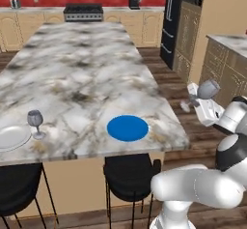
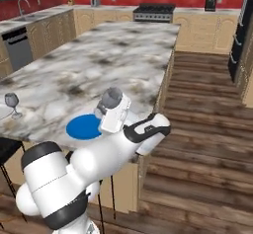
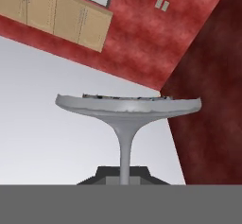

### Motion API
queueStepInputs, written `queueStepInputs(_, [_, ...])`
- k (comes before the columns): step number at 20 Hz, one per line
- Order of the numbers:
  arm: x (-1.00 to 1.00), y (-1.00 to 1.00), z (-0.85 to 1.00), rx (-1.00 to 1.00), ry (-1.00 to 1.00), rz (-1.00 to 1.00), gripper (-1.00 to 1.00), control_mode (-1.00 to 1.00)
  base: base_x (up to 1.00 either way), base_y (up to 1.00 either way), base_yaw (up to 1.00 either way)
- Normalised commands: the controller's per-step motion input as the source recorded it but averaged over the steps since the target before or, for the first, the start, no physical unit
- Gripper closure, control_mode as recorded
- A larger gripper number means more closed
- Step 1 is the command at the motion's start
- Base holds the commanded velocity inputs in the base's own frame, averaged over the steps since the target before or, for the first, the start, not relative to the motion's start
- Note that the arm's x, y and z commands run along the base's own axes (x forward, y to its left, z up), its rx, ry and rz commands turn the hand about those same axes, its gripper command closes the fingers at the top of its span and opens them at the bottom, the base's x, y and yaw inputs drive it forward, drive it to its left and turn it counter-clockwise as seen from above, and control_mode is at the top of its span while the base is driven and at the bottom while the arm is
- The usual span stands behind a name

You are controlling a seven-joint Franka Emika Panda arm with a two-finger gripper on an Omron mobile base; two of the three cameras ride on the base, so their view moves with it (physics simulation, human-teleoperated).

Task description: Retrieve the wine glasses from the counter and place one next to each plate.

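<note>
Marble counter (image 1: 87, 73), seemingly red-walled kitchen.

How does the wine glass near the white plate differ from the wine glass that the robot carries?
The first wine glass stands upright on the marble counter, beside the white plate; the second wine glass is in the air, beyond the counter's edge. The first is free; the second is held by its stem in the shut pincer. The first already has its plate; the blue plate has no glass yet. Both look the same grey-blue stemmed shape.
</note>
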Motion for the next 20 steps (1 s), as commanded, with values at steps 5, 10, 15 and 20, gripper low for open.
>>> queueStepInputs(5, [0.0, 0.0, 0.0, 0.0, 0.0, 0.0, 1.0, 1.0, 0.04, -0.29, 0.3])
queueStepInputs(10, [0.0, 0.0, 0.0, 0.0, 0.0, 0.0, 1.0, 1.0, 0.06, 0.0, 0.31])
queueStepInputs(15, [0.0, 0.0, 0.0, 0.0, 0.0, 0.0, 1.0, 1.0, 0.16, -0.14, 0.4])
queueStepInputs(20, [0.0, 0.0, 0.0, 0.0, 0.0, 0.0, 1.0, 1.0, 0.82, -0.04, 0.13])
